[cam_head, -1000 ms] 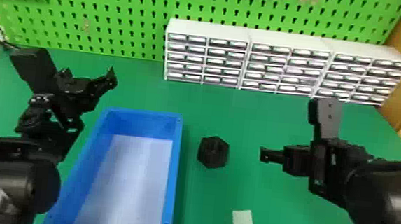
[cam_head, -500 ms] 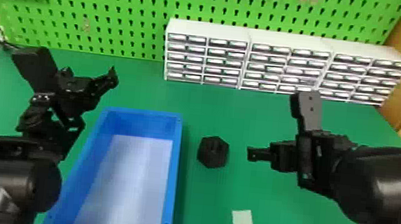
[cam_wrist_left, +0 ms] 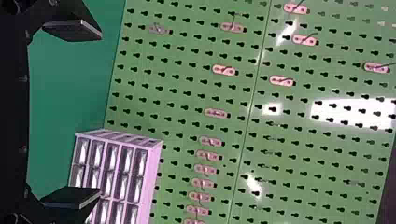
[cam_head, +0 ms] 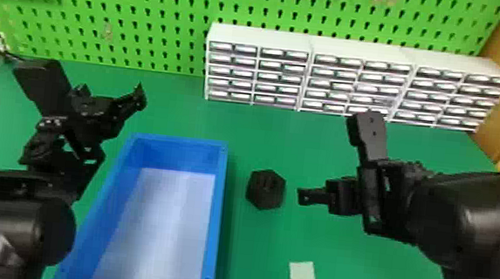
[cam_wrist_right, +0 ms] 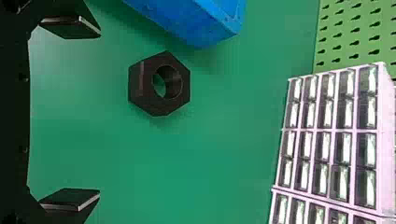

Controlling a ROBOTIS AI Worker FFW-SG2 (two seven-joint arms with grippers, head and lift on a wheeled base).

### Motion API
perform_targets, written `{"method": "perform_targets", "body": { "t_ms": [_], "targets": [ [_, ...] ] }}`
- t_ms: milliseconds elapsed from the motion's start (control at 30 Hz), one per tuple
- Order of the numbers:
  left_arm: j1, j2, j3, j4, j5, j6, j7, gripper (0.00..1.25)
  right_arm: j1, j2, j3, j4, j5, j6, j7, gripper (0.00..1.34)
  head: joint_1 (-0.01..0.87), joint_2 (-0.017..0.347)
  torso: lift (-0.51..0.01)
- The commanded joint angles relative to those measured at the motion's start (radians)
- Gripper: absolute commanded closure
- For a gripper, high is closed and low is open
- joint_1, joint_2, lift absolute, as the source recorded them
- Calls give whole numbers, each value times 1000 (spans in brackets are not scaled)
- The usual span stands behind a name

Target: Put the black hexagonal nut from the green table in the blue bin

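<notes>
Black hexagonal nut (cam_head: 258,197) sits on the flat green table (cam_head: 363,270) near the head view's centre, just right of the rectangular blue plastic bin (cam_head: 215,225). Your black two-fingered right gripper (cam_head: 334,158), spread wide, hovers farther right; your matching left gripper (cam_head: 86,81), also wide, hangs upper left.

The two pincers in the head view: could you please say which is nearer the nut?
The right pincer, just right of the nut; the left pincer is near the far left corner of the blue bin.
</notes>
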Motion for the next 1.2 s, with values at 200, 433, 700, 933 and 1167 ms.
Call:
{"method": "perform_targets", "body": {
  "t_ms": [200, 433, 700, 933, 1167],
  "targets": [
    [0, 0, 0, 0, 0, -1, -1, 110, -5, 6, 5, -1, 13, 25, 0, 99, 692, 8, -97],
    [0, 0, 0, 0, 0, -1, -1, 110, -10, 5, 13, -1, 11, 28, 1, 99, 692, 8, -97],
    [-3, 0, 0, 0, 0, 1, -1, 110, -16, 3, 13, -1, 11, 30, 1, 99, 692, 8, -97],
    [-2, 0, 0, 0, 0, -1, 1, 110, -16, 3, 10, -1, 11, 36, 1, 99, 692, 8, -97],
    [-3, 0, 0, 0, 0, -1, 1, 110, -19, 1, 11, -1, 11, 39, 0, 99, 692, 8, -97]
  ]
}}
